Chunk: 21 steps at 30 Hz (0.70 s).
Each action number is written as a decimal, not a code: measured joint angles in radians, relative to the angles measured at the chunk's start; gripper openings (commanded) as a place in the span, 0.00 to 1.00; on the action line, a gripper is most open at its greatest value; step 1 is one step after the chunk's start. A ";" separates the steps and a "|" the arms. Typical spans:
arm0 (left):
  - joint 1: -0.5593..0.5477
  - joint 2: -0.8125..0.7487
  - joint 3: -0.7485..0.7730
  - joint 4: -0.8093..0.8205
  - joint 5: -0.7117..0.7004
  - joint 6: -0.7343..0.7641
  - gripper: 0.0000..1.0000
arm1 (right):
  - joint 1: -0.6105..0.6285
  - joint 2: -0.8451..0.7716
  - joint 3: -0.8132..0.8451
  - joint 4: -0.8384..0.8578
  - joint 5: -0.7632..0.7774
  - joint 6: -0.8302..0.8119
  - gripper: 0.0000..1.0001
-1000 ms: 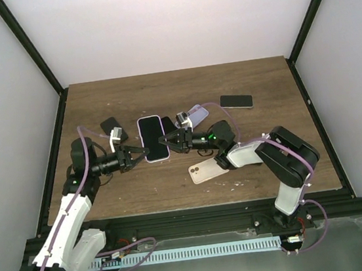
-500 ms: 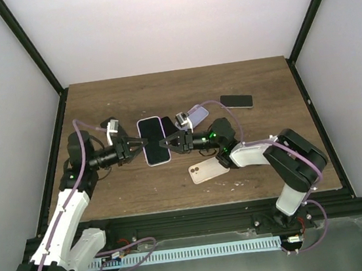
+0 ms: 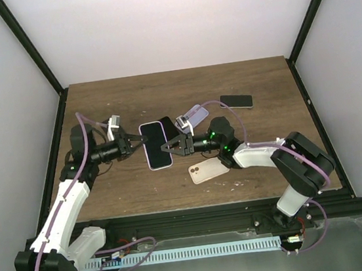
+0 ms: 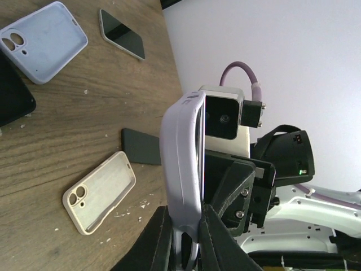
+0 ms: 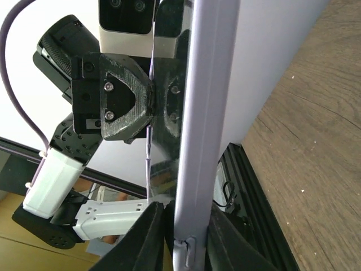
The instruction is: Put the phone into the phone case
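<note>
Now the black-screened phone hangs above the middle of the wooden table, screen up, pinched between my two pincers. A second ago it lay square to the table edges and a little farther off. It has since come nearer and twisted slightly, its near end swung to the right. My left pincer has also shifted to a farther spot on the left long edge, so I judge I am working round the rim, pressing it home bit by bit. The lilac soft phone case already wraps the back. In my left wrist view its far end looks bowed off the glass, so I doubt it is fully seated. My left pincer is clamped narrow across case and phone together, and my right pincer is set a little wider on the opposite long edge. Both forearms run well above the table and nearly level toward each other, with the wrists rolled so the fingers straddle the edges. My right elbow is folded out toward the near right. A beige empty case lies on the table just near of my right wrist, and a spare lilac case lies just beyond it.
</note>
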 measured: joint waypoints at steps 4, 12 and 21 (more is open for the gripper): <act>0.000 0.004 0.000 -0.029 -0.013 0.033 0.30 | 0.000 -0.001 -0.002 -0.020 0.003 -0.010 0.09; 0.003 0.004 0.002 -0.049 -0.064 0.051 0.40 | 0.007 -0.015 -0.023 -0.034 -0.012 -0.049 0.09; 0.003 0.007 0.006 -0.014 -0.048 0.070 0.05 | 0.017 -0.050 -0.045 -0.067 -0.034 -0.092 0.12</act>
